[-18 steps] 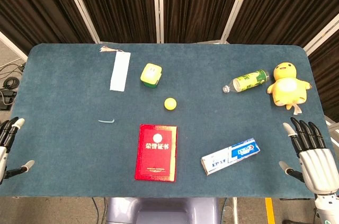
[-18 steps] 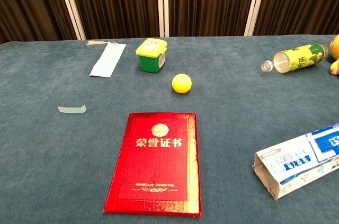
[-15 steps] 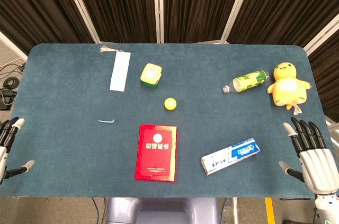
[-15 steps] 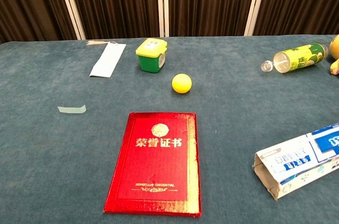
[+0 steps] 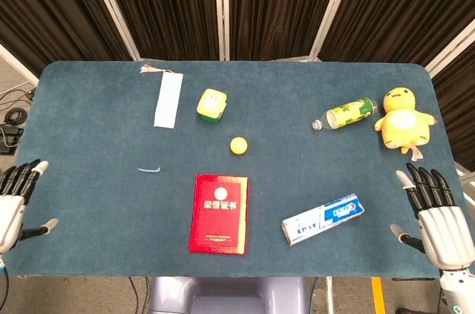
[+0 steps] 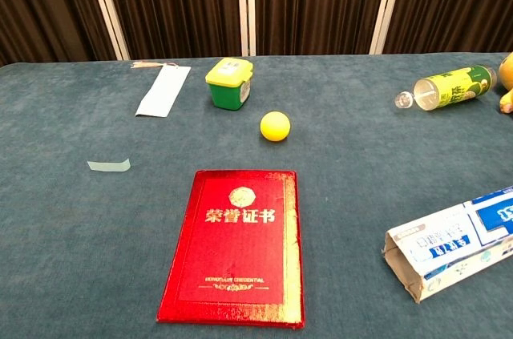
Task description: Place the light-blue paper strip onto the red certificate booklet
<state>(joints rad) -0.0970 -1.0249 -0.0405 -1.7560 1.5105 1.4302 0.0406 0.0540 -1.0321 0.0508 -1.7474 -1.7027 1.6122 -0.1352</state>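
Dark curtains behind, teal surface (image 5: 89,180) out front, and we've got our left hand moving and our right idle at the near corners.

We see the strip (image 5: 148,170) lying flat, long axis side to side, just left of the booklet (image 5: 219,214) and apart from it. Our left hand (image 5: 16,203) is spread and empty at the near-left edge, nearer the strip; our right hand (image 5: 434,217), fingers wide and holding nothing, is well off to the right. We'd call it the left hand's reach, forward and rightward.

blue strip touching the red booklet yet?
Apart. Chest view shows bare table between the light-blue paper strip and the red certificate booklet; head view agrees.
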